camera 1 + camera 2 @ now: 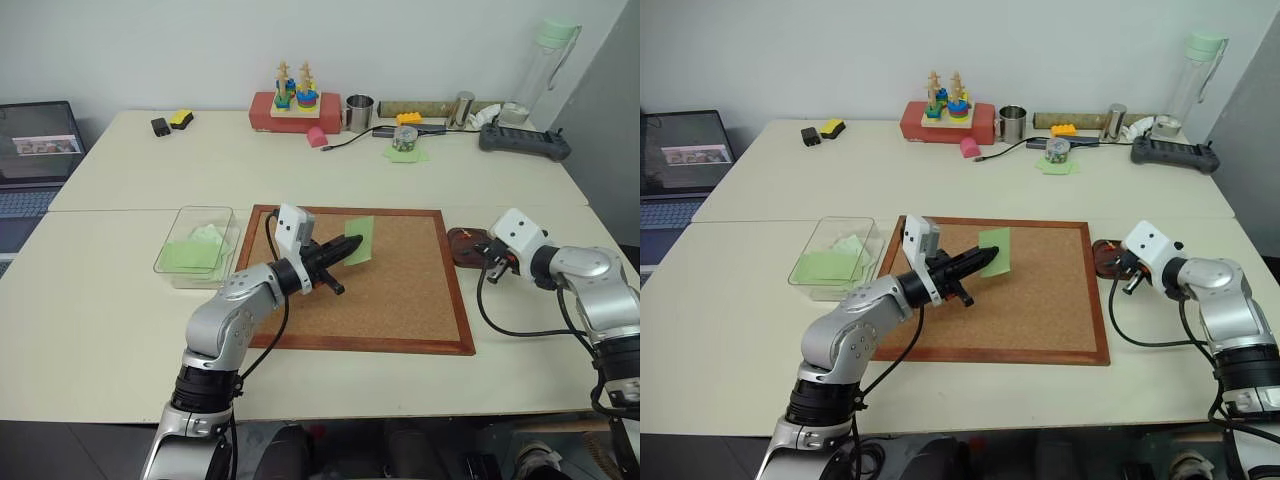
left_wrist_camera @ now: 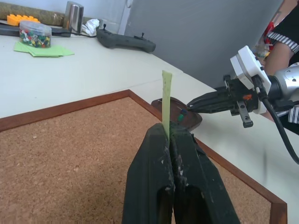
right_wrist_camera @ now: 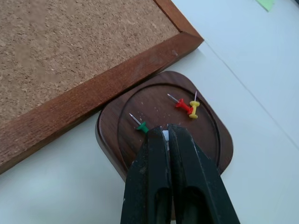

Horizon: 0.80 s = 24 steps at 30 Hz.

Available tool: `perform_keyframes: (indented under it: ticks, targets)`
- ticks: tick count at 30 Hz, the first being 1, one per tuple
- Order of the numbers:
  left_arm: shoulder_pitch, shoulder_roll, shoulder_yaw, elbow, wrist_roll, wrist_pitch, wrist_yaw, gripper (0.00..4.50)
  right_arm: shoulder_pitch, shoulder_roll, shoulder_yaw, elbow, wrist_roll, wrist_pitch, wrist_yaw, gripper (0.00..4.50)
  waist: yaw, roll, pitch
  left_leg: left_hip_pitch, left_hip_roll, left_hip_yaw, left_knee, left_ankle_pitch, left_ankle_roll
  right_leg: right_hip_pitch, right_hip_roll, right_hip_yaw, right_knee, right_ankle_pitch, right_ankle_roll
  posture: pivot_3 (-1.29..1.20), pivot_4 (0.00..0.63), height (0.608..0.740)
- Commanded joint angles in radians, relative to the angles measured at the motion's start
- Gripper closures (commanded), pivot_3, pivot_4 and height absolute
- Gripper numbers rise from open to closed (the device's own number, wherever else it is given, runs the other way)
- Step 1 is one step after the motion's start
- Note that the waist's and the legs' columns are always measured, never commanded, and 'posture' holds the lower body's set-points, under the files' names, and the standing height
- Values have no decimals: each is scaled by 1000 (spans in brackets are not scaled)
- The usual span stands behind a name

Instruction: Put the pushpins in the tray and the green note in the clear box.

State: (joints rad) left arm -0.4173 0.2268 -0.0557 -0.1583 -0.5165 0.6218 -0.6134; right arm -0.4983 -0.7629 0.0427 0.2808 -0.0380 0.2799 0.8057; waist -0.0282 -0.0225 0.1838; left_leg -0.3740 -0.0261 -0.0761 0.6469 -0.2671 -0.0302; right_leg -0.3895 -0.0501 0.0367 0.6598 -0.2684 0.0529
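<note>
My left gripper (image 1: 352, 245) is shut on the green note (image 1: 362, 232) about halfway up, holding it upright above the cork board (image 1: 400, 295). In the left wrist view the note (image 2: 167, 95) stands edge-on between the black fingers. The clear box (image 1: 205, 209), left of the board, holds pale green papers. The dark brown tray (image 3: 205, 140) lies just off the board's right edge. In it lie a green pushpin (image 3: 141, 125), a red one (image 3: 181, 104) and a yellow one (image 3: 194, 109). My right gripper (image 3: 166, 133) hangs over the tray, fingers together on a small white piece at their tips.
At the table's back stand a jar of pins (image 1: 404, 138) on green paper, a metal cup (image 1: 359, 112), a stacking toy (image 1: 295, 100) and a black controller (image 1: 523, 140). A laptop (image 1: 35, 150) sits far left. A person's striped sleeve (image 2: 285, 39) shows beyond the right arm.
</note>
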Motion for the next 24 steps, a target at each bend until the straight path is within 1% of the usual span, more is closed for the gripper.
perform_keyframes:
  ticks: [1,6,8,17,21,24]
  targets:
    - [-1,-5,-4,-41,3,-24,4,4500,-34,0,-18,6,6,14,-12,3524,0,0,0,0,0,0,0,0,0,0,0,0,0,0,0,0,150,740]
    - [-2,-7,-5,-38,4,-25,6,4500,-47,3,-20,7,10,27,-15,2328,0,0,0,0,0,0,0,0,0,0,0,0,0,0,0,0,150,740]
    - [-1,-8,-5,-37,3,-26,7,4500,-54,4,-24,1,16,36,-15,1997,0,0,0,0,0,0,0,0,0,0,0,0,0,0,0,0,150,740]
    - [-2,-8,-4,-31,4,-34,8,4500,-69,1,-29,17,7,11,-36,126,-1,0,0,0,0,0,0,0,0,0,0,0,0,0,0,0,150,740]
    - [-1,-9,-3,-31,4,-36,11,4500,-87,1,-36,30,9,-18,-49,126,-1,0,0,0,0,0,0,0,0,0,0,0,0,0,0,0,150,740]
    - [-2,-7,2,-36,3,-35,14,4500,-101,0,-47,11,42,-26,-20,126,-1,0,0,0,0,0,0,0,0,0,0,0,0,0,0,0,150,740]
